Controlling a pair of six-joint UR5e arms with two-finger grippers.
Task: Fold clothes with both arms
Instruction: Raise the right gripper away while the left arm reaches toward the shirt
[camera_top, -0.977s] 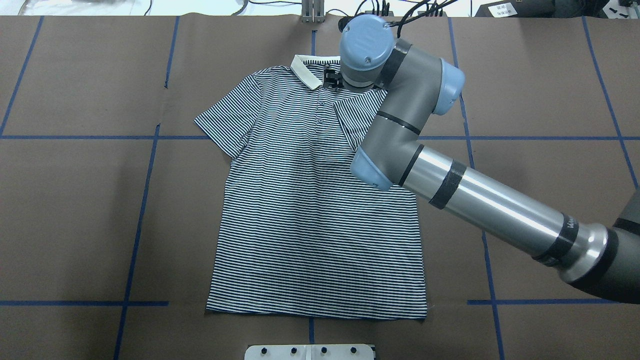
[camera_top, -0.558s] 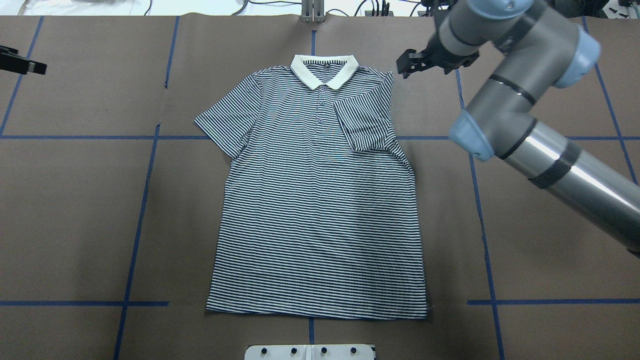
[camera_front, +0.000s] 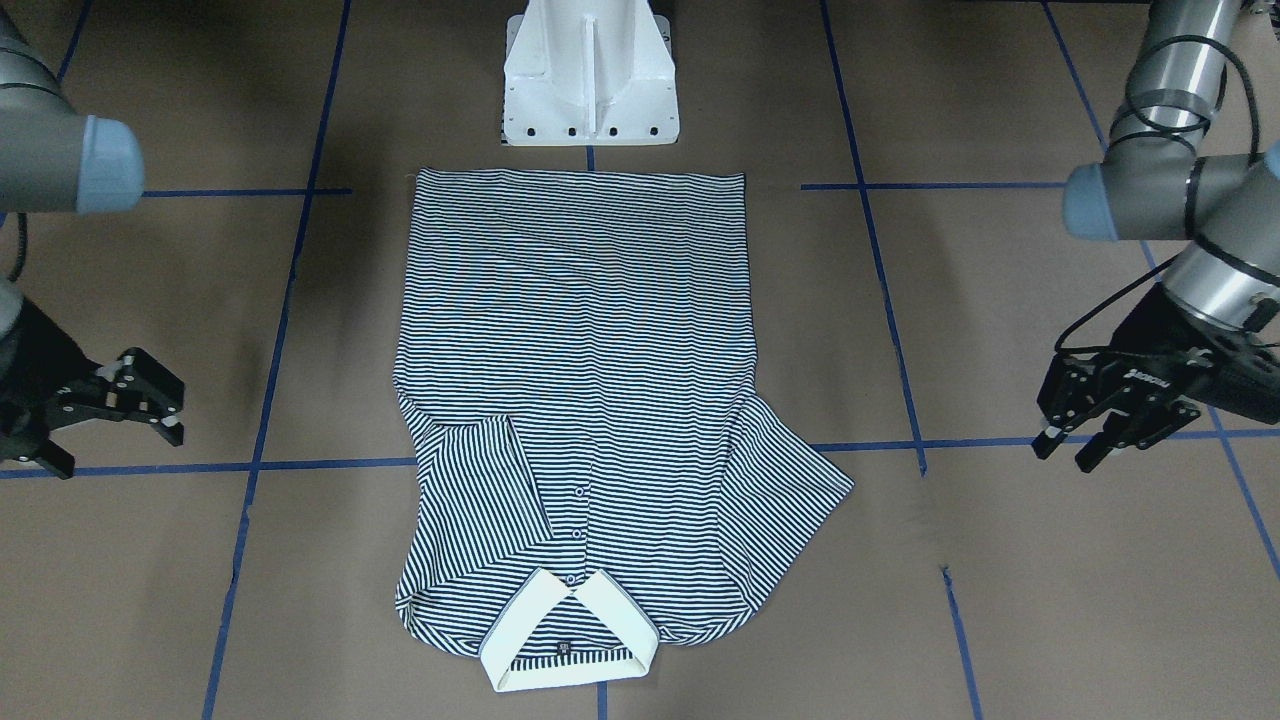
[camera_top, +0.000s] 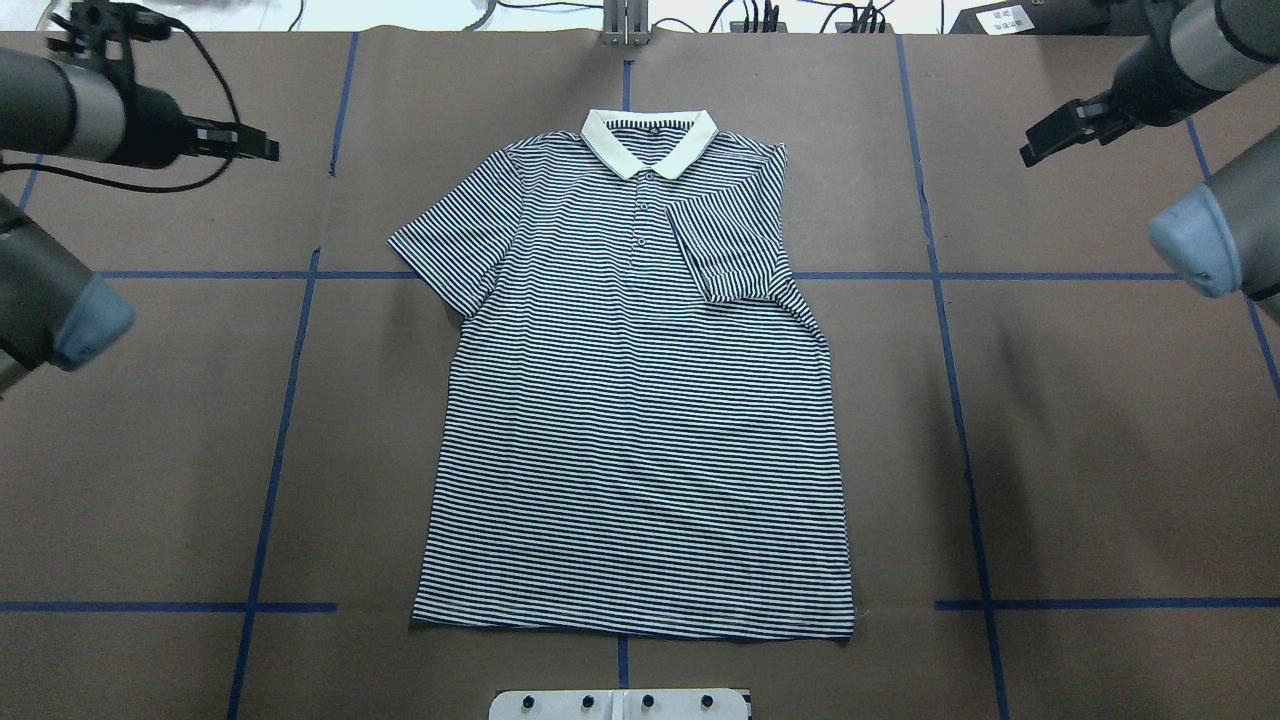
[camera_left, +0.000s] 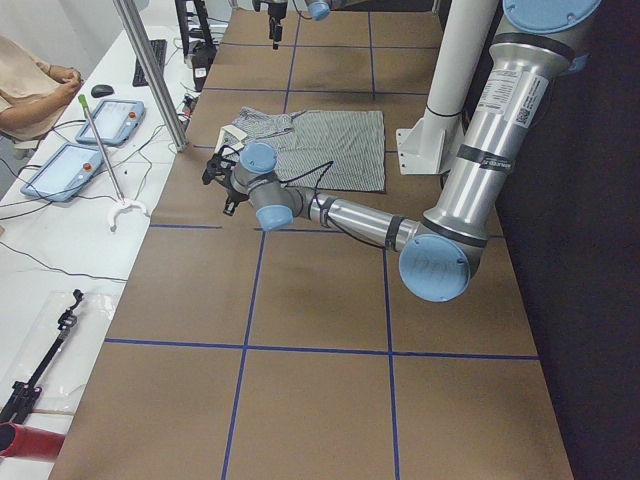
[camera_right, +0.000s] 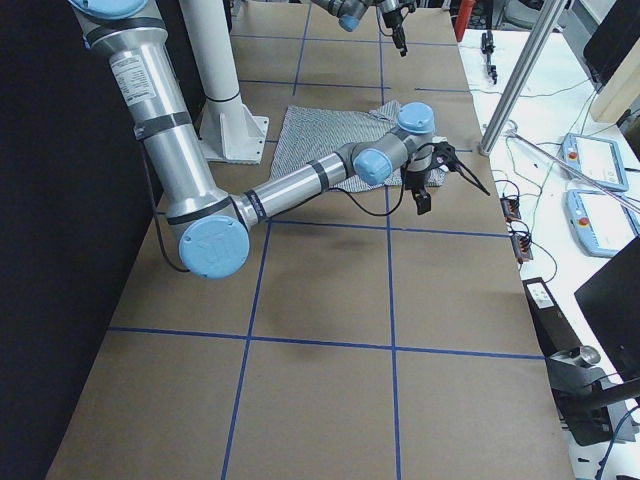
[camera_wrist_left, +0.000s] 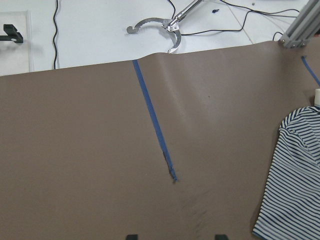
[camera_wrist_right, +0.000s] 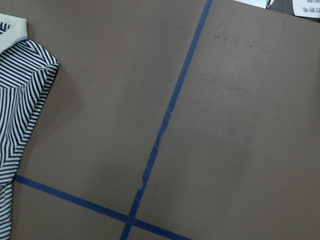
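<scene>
Lying flat on the brown table (camera_top: 1050, 450), the striped polo shirt (camera_top: 640, 420) stretches from hem (camera_top: 630, 625) to cream collar (camera_top: 650, 140), one sleeve (camera_top: 730, 245) folded inward; beyond, the left gripper (camera_front: 1065, 452) and right gripper (camera_front: 172, 410) hover, fingers apart, empty.

The polo shirt (camera_top: 640, 400) lies flat on the table (camera_top: 1050, 450) between the left gripper (camera_front: 1065, 455) and the right gripper (camera_front: 172, 410), well apart from both. Its collar (camera_top: 650, 135) sits about level with them, the hem back toward the robot's base (camera_front: 590, 70). The sleeve (camera_top: 730, 245) on the right gripper's side lies folded onto the chest; the other sleeve (camera_top: 450, 240) spreads toward the left gripper
</scene>
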